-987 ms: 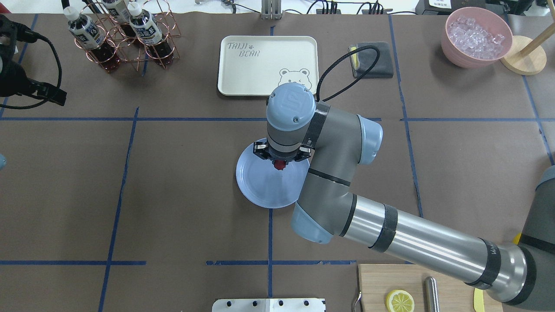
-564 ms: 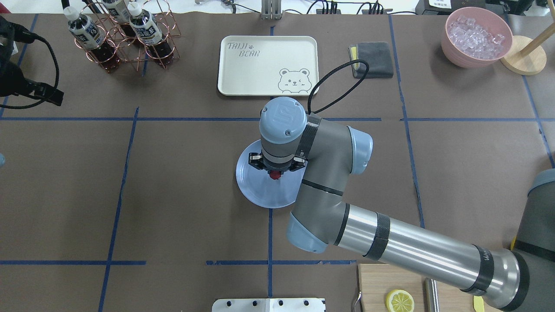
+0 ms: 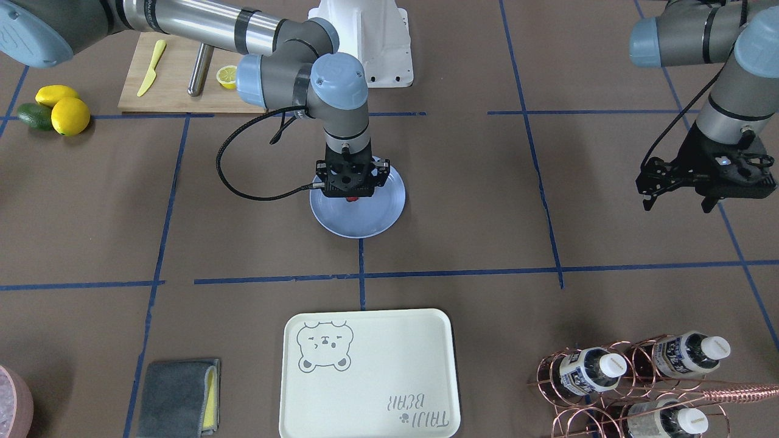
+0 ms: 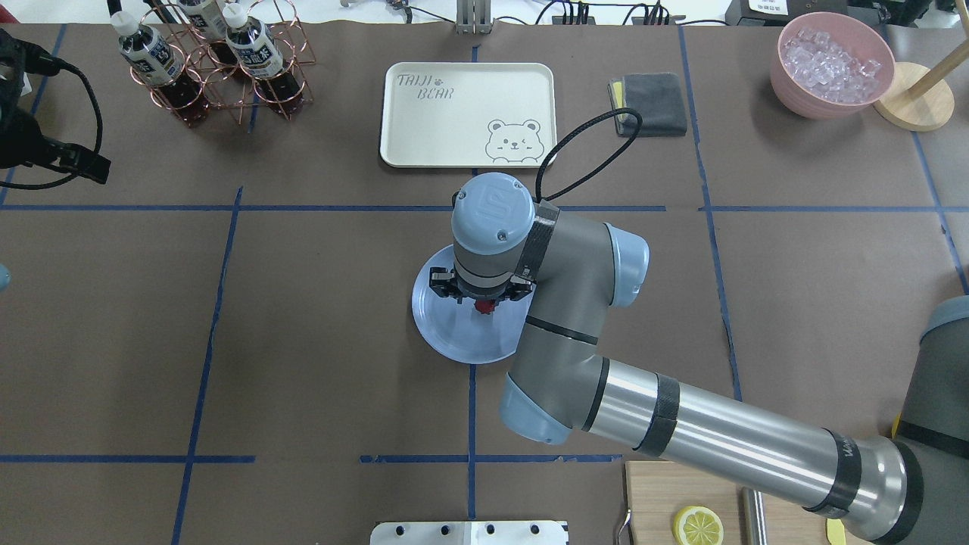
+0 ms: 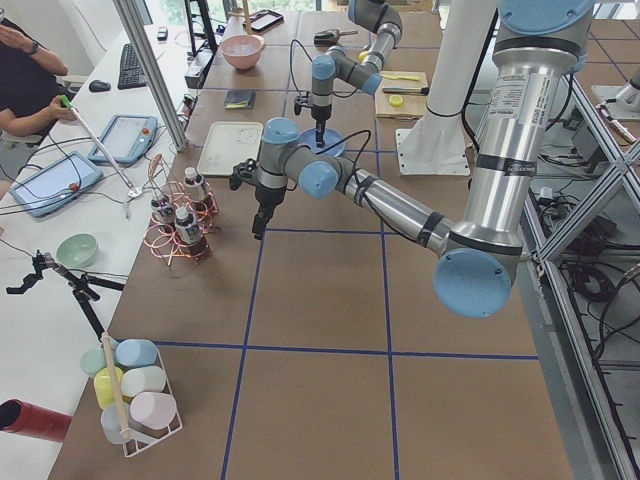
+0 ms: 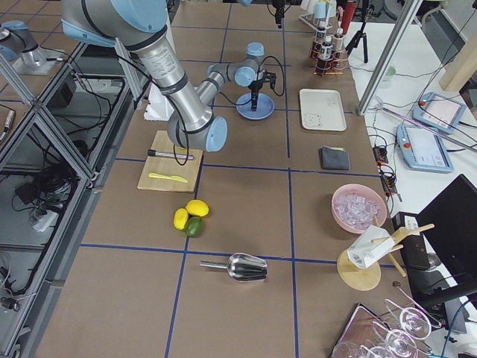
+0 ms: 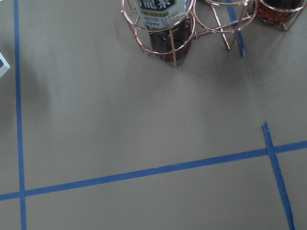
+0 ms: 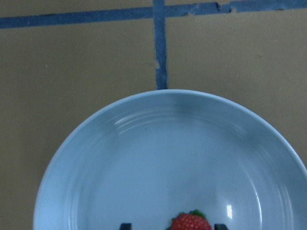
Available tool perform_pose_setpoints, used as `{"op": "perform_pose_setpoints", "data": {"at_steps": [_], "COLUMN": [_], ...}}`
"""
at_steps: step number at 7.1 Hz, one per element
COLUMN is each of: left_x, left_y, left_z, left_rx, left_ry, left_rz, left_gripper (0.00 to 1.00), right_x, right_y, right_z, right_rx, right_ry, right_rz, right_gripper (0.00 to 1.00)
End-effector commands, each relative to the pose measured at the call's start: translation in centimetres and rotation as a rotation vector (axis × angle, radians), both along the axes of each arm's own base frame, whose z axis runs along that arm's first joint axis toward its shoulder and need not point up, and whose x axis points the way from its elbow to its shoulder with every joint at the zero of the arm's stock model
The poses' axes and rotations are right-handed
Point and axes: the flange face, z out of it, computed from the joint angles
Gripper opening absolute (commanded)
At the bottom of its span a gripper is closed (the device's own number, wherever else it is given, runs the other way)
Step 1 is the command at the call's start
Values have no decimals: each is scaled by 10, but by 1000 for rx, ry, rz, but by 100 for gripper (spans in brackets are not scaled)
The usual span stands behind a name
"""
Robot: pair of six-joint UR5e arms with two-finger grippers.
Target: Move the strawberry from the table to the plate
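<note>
Strawberry [image 8: 190, 223]: on or just above light blue plate [image 8: 144, 158], near centre, directly between right gripper [image 8: 172, 226] fingertips, green top pointing away from wrist. Jaws stand wider than berry, gap on one side; not clamped. Left gripper [image 3: 677, 204]: fingers spread, empty, well apart from plate.

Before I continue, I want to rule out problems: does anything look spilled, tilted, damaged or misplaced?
Nothing stands out. The strawberry is over the plate under the right gripper, the bottles stand upright in their rack, and the ice is inside its bowl.
</note>
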Motion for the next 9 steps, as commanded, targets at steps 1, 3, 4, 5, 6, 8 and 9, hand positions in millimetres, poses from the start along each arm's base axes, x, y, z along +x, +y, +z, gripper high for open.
{"op": "perform_pose_setpoints", "data": {"at_steps": [1,3,4,5,6,8,9], "left_x": [1,-1,-6,-33,-64,-124,-143], "left_y": [-2,-1,-8,-21,-31,-45,-46], "left_z": [4,4,14,24,42,91,110], "left_rx": [5,-19,-34,-45,-30,-18,-18], "left_ry": [3,40,35,36,50,35,35], "left_rz": [-1,7,4,-21,51,138,160], "left_gripper": [100,100,100,100,100,100,100], "right_x": [18,109,155,195,240,340,388], "right_y": [-10,-30,-34,-49,-59,-91,-100], "right_z": [-15,-19,-15,-9,8,57,111], "right_rx": [11,21,37,15,35,94,124], "right_ry": [-46,-55,-47,-19,10,53,74], "right_rz": [28,95,107,92,70,-14,-93], "right_gripper": [100,100,100,100,100,100,100]}}
